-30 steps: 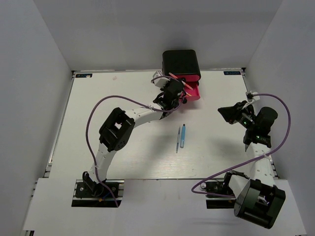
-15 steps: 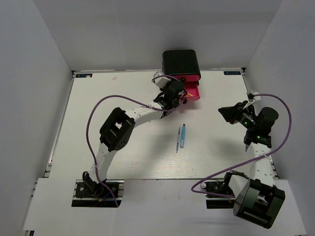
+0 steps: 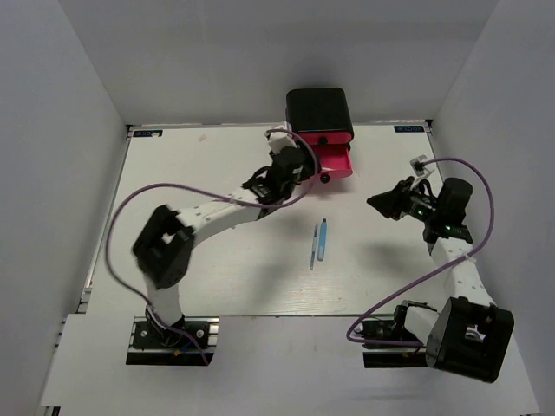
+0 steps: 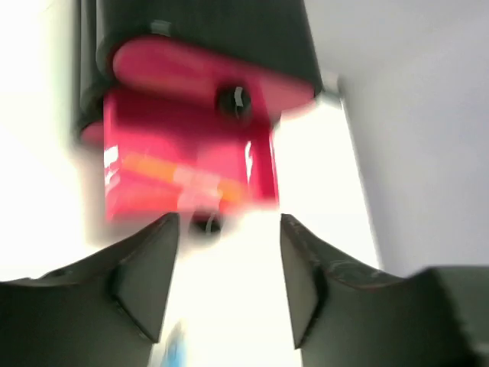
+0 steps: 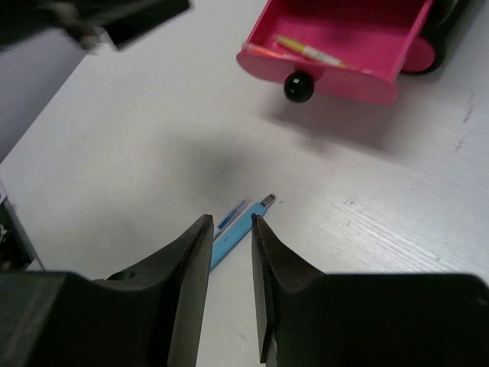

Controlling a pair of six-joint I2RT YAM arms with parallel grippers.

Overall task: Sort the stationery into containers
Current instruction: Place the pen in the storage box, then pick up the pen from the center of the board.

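Pulled back from the drawer front since a second ago, the left gripper point(image 3: 293, 165) point(image 4: 229, 229) hangs spread and empty just left of the black cabinet point(image 3: 319, 113) at upper centre of the overhead view. The thin pen point(image 4: 176, 176) point(image 5: 306, 50) that then poked out over the pulled-out pink drawer point(image 3: 336, 163) point(image 4: 183, 138) point(image 5: 344, 76) now lies inside it, while the drawer above point(image 4: 199, 76) is shut. Lower, at mid-frame, the slim grey-blue pen point(image 3: 313, 251) point(image 5: 231, 215) and light blue marker point(image 3: 322, 240) point(image 5: 263, 205) lie side by side on the surface point(image 3: 217, 269), and at the right the right gripper point(image 3: 381, 204) point(image 5: 229, 220), shifted leftward, hovers narrowly parted, pinching nothing.
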